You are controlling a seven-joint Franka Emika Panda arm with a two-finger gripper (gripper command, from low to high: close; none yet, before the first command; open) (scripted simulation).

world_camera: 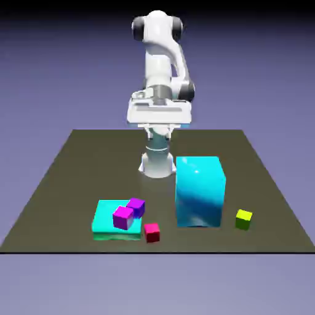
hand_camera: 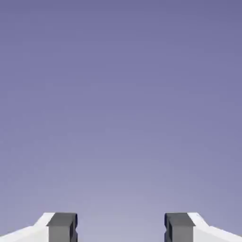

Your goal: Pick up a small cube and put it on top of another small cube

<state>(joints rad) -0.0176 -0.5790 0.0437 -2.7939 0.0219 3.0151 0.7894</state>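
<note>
The lime cube (world_camera: 243, 218) sat alone on the worktop (world_camera: 55, 184) near the front edge, toward the exterior view's right, just beside the big cyan block (world_camera: 200, 191) but apart from it, with nothing on top of it. The gripper (hand_camera: 121, 229) was high above the back of the worktop, well apart from every cube; the hand view showed only plain backdrop between the two grey fingertips (hand_camera: 62, 227), so the jaws were spread with nothing in them. Judgement: the step in hand was the reach toward the lime cube, with no grasp yet begun. To do it well, the hand should come over the cube from above, the jaws straddling two opposite faces and centred before closing, and descend on the side away from the cyan block so a finger does not clip its wall. The block stood tall and close, the main obstacle on a straight path down. Toward the exterior view's left lay a flat cyan slab (world_camera: 107, 223) carrying two purple cubes (world_camera: 129, 212), touching or nearly so; a small red cube (world_camera: 152, 231) sat on the worktop at the slab's front corner. The red cube looked the easiest resting place to reach, though the carry should pass in front of, or well over, the block.
</note>
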